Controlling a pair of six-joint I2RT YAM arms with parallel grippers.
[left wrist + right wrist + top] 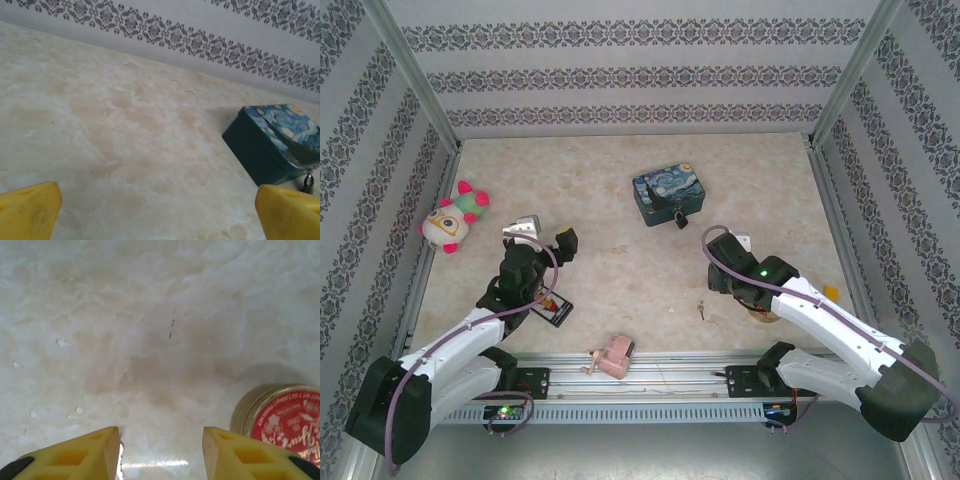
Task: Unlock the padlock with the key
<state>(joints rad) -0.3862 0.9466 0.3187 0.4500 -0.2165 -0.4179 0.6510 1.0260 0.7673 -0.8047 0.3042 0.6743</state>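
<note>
Built of white links (830,320) and black joints (525,270), strung with purple cables (554,268), lit by a green lamp (763,271), tipped with yellow fingers (75,455).

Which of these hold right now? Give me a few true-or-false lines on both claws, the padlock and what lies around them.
1. The padlock sits against the blue tin. True.
2. The left claw is shut on the padlock. False: its fingers stand wide apart with nothing between them, and the padlock is off by the tin.
3. The right claw is open over bare table. True.
4. The plush toy lies at the right edge of the table. False: it lies near the left wall.
5. A round tin with a red lid lies beside the right claw. True.
</note>
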